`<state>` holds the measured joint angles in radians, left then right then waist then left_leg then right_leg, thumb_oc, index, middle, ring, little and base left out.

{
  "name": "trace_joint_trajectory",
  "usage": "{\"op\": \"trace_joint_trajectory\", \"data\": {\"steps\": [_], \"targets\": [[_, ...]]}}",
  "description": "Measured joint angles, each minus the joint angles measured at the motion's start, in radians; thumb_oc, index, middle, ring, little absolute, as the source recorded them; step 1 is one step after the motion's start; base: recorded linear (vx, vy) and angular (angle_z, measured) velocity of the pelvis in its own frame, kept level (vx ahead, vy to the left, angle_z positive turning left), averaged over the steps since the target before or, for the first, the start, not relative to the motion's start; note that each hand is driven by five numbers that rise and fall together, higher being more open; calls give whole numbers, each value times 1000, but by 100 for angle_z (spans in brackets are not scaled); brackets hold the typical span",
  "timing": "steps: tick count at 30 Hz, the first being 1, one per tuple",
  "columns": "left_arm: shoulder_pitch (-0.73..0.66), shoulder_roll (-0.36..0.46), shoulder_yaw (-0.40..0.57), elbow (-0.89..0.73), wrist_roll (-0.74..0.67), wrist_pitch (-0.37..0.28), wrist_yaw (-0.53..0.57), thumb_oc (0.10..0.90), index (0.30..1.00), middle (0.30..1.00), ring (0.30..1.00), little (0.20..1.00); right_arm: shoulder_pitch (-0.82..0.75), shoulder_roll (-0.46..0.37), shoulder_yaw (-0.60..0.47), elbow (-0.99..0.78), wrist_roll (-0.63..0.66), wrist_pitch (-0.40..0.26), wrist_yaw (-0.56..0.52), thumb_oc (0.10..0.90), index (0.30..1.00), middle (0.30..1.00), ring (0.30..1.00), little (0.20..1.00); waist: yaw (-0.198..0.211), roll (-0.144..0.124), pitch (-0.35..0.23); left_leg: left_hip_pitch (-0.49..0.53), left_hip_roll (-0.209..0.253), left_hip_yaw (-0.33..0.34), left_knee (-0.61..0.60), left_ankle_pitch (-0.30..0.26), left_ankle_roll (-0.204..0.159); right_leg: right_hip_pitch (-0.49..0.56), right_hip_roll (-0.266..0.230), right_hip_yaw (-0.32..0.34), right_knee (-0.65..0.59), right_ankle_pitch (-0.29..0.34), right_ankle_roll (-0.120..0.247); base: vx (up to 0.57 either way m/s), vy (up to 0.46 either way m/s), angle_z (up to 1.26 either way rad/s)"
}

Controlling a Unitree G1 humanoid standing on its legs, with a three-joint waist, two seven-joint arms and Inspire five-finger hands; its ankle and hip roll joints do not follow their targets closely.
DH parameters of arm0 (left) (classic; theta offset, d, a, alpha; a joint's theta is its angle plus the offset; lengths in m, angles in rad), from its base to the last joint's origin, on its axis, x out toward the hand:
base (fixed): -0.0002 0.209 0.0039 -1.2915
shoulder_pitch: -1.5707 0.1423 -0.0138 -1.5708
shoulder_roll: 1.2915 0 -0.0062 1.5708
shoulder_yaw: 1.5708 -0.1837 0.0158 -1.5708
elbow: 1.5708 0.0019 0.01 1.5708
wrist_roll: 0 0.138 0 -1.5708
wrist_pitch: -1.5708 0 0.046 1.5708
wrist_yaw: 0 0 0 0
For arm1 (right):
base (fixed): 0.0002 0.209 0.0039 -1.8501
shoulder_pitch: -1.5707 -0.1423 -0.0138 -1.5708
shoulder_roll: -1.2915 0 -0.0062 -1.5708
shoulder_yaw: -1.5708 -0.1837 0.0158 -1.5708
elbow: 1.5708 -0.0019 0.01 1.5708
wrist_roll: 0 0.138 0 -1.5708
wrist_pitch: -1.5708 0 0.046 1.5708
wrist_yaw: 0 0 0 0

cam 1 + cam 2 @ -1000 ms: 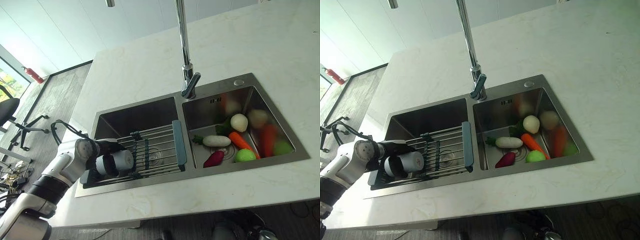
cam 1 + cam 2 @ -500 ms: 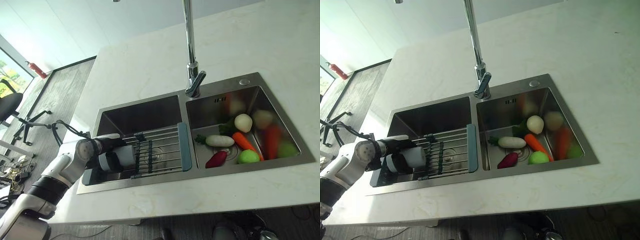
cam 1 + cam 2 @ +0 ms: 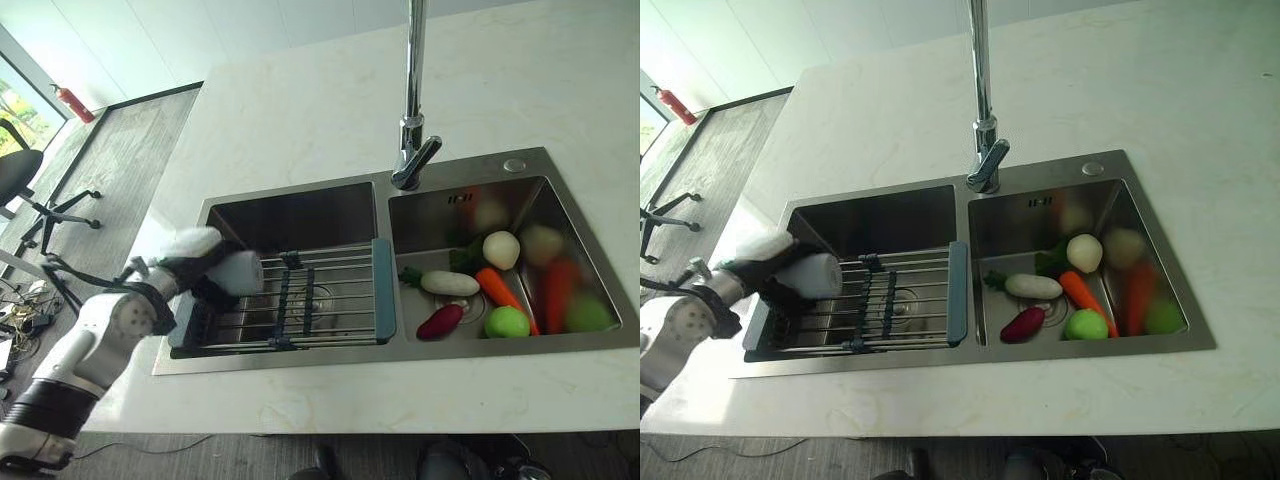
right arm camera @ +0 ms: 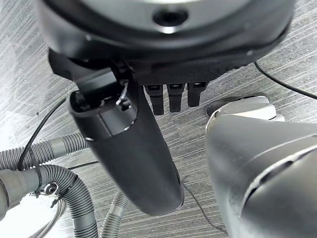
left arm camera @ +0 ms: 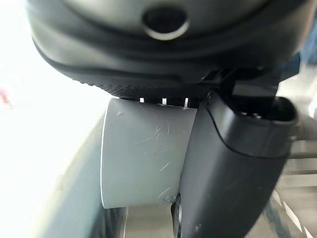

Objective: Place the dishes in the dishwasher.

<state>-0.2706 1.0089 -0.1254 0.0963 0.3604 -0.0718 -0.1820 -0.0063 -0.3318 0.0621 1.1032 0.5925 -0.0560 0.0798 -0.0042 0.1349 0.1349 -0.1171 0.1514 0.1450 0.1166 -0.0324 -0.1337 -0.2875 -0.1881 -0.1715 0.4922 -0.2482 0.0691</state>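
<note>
A pale grey cup (image 3: pixel 241 272) is held in my left hand (image 3: pixel 185 262) above the left end of the wire rack (image 3: pixel 330 300), which spans the left basin of the steel sink (image 3: pixel 300 365). The cup lies on its side, base toward the rack. In the left wrist view my thumb (image 5: pixel 228 168) and fingers are curled round the cup (image 5: pixel 143 163). The same cup (image 3: pixel 820 275) sits just right of the hand (image 3: pixel 758 262) in the right eye view. My right hand (image 4: pixel 129 144) hangs low over the floor, its fingers relaxed and holding nothing.
A tall tap (image 3: pixel 413 90) rises between the two basins. The right basin holds vegetables: a white radish (image 3: pixel 449 283), a carrot (image 3: pixel 497 290), a green apple (image 3: pixel 507 321) and others. White counter surrounds the sink. Grey hoses (image 4: pixel 59 178) lie on the floor.
The camera has shifted. My left hand has turned and raised the cup from the rack's left end, so it now sits higher and nearer the sink's left rim.
</note>
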Motion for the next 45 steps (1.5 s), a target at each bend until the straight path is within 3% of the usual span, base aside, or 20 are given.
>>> {"op": "trace_joint_trajectory", "data": {"steps": [7, 10, 16, 18, 22, 24, 26, 27, 28, 29, 31, 34, 35, 37, 38, 39, 41, 43, 45], "targets": [[153, 8, 181, -150, -5, -124, 180, 400, 300, 300, 300, 300, 26, 33, -35, -9, -2, -2, 0, 800, 900, 900, 900, 900, 29, -1, 0, 40, 2, -14, -14, -2, 2, 58, -2, -23, -20, -8, 6, 30, -32, 9], [244, -16, 222, -227, -3, -143, 218, 400, 300, 300, 300, 300, 30, 54, -40, -8, -3, -3, 0, 800, 900, 900, 900, 900, 43, -4, -1, 51, 1, -28, -14, -2, 2, 81, -3, -37, -20, -15, 4, 48, -50, 15], [347, -26, 283, -240, -2, -177, 412, 400, 300, 300, 300, 300, 29, 56, -38, -7, -27, -3, 1, 800, 900, 900, 900, 900, 87, -17, -29, 52, 2, -50, -11, -2, 2, 91, -1, -55, -12, -26, -1, 35, -48, 7], [374, -68, 337, -237, -24, -187, 485, 400, 300, 300, 300, 300, 35, 57, -32, -5, -45, -2, 5, 800, 900, 900, 900, 900, 99, -21, -45, 53, 2, -58, -9, -2, 2, 100, -1, -63, -11, -31, -1, 54, -96, 15], [425, -245, 419, -185, -82, -197, 629, 400, 300, 300, 300, 300, 50, 62, 25, 14, -100, 19, 25, 800, 900, 900, 900, 900, 135, -18, -77, 48, 8, -100, 4, 2, 6, 141, -2, -115, -5, -52, -10, -12, -75, 32], [458, -318, 436, -162, -82, -193, 658, 400, 300, 300, 300, 300, 51, 71, 44, 15, -138, 30, 21, 800, 900, 900, 900, 900, 159, -21, -84, 41, 6, -105, 4, 22, 32, 145, -7, -138, -3, -58, -16, -144, -20, 47], [496, -355, 433, -135, -80, -183, 662, 400, 300, 300, 300, 300, 51, 76, 54, 14, -169, 36, 25, 800, 900, 900, 900, 900, 185, -24, -84, 3, 2, -146, -15, 78, 67, 150, -18, -200, 5, -62, -30, -279, 56, 93], [507, -375, 430, -120, -80, -186, 665, 400, 300, 300, 300, 300, 57, 84, 55, 30, -169, 7, 16, 800, 900, 900, 900, 900, 200, -29, -81, -17, -6, -181, -63, 153, 60, 145, -18, -209, 5, -59, -39, -272, 102, 126], [521, -399, 430, -107, -81, -193, 672, 400, 300, 300, 300, 300, 61, 95, 56, 35, -169, -16, 3, 800, 900, 900, 900, 900, 200, -34, -80, -19, -9, -217, -141, 248, 78, 142, -34, -260, -15, -50, -59, -212, 125, 131], [525, -407, 424, -92, -82, -197, 674, 400, 300, 300, 300, 300, 65, 93, 54, 33, -167, -19, -1, 800, 900, 900, 900, 900, 200, -47, -63, -39, 9, -147, -115, 191, 110, 143, -49, -315, -37, -34, -85, -213, 220, 127], [522, -404, 421, -59, -81, -205, 683, 400, 300, 300, 300, 300, 64, 86, 39, 48, -158, 5, 3, 800, 900, 900, 900, 900, 199, -68, -52, -46, 91, 11, 62, 123, 44, 170, -64, -390, -67, -8, -90, -114, 279, 109], [502, -403, 384, -28, -80, -232, 695, 400, 300, 300, 300, 300, 43, 76, 13, 134, -159, 27, 20, 800, 900, 900, 900, 900, 195, -90, -41, 44, 131, 87, 189, 56, -4, 192, -131, -458, -77, 24, -70, -154, 406, 100], [486, -402, 370, -28, -79, -239, 694, 400, 300, 300, 300, 300, 47, 64, 10, 143, -158, 23, 23, 800, 900, 900, 900, 900, 193, -82, -44, 72, 139, 117, 205, 30, 4, 189, -152, -481, -76, 40, -60, -136, 508, 108], [427, -399, 337, -34, -79, -239, 692, 400, 300, 300, 300, 300, 40, 29, 10, 147, -152, 13, 24, 800, 900, 900, 900, 900, 179, -56, -45, 102, 87, 140, 161, -40, 60, 164, -212, -512, -47, 67, -23, -31, 522, 112], [390, -389, 321, -37, -79, -239, 690, 400, 300, 300, 300, 300, 36, 17, 0, 147, -135, -2, 22, 800, 900, 900, 900, 900, 165, -51, -45, 104, 45, 179, 109, -112, 87, 131, -258, -492, -9, 76, -9, 25, 580, 118], [359, -383, 318, -33, -82, -232, 679, 400, 300, 300, 300, 300, 27, 23, -18, 147, -116, -12, 19, 800, 900, 900, 900, 900, 158, -76, -27, 100, -31, 157, 108, -117, 78, 118, -305, -430, -7, 101, 2, 27, 576, 106], [350, -370, 293, -30, -83, -231, 667, 400, 300, 300, 300, 300, 45, 28, -59, 115, -109, -3, 15, 800, 900, 900, 900, 900, 174, -84, -27, 98, -119, 135, 138, -155, 128, 140, -387, -395, -18, 154, 8, -5, 412, 65], [359, -354, 296, -49, -87, -232, 653, 400, 300, 300, 300, 300, 42, 44, -29, 68, -109, -9, 17, 800, 900, 900, 900, 900, 203, -72, -27, 76, -167, 116, 169, -183, 171, 179, -396, -389, -87, 223, -11, -6, 416, 54], [359, -344, 294, -53, -120, -234, 642, 400, 300, 300, 300, 300, 32, 98, 12, 17, -109, -13, 29, 800, 900, 900, 900, 900, 203, -62, -29, 54, -206, 50, 201, -184, 208, 238, -388, -357, -127, 349, -25, 0, 336, 118]]}}
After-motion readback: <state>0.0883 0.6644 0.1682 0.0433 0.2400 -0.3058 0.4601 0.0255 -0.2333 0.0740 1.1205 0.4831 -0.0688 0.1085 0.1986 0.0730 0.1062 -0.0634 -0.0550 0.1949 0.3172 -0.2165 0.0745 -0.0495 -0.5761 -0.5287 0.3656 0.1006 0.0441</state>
